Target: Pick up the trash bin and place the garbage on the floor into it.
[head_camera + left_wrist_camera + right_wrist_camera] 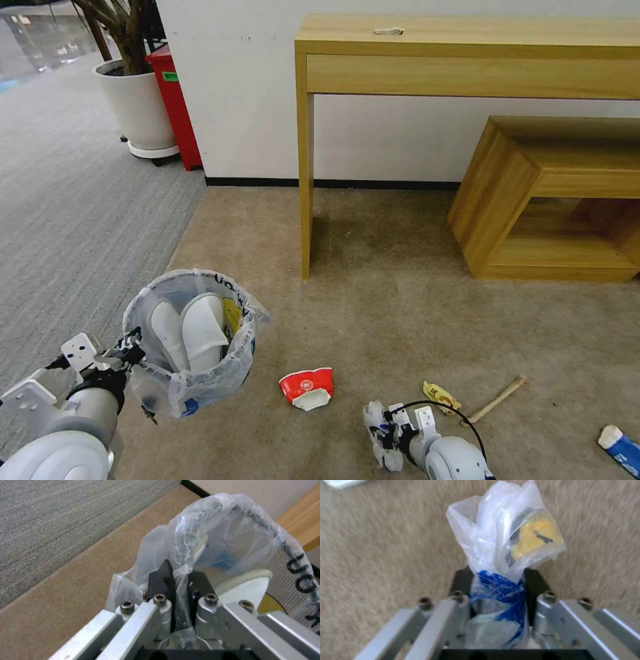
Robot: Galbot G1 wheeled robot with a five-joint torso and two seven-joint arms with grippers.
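Beige carpet floor (400, 313) runs up to a white wall with a wooden desk (467, 60). Over on the left, the left gripper (130, 350) is pinched tight on the bag-lined rim of the trash bin (193, 340), holding it up, two white slippers (190, 330) inside. Next along, a red-white paper bowl (307, 388) lies on the carpet. Then the right gripper (383, 433), low by the floor, clamped on a crumpled clear wrapper (506, 555). Wooden stick (495, 400) and blue-white carton (620, 448) sit further right.

I see a clear, black-lettered liner on the trash bin (190, 340) holding two white slippers (193, 330), a red-and-white paper bowl (307, 388) on beige carpet (400, 313), grey striped carpet (73, 200), and a blue-printed clear wrapper (501, 562).
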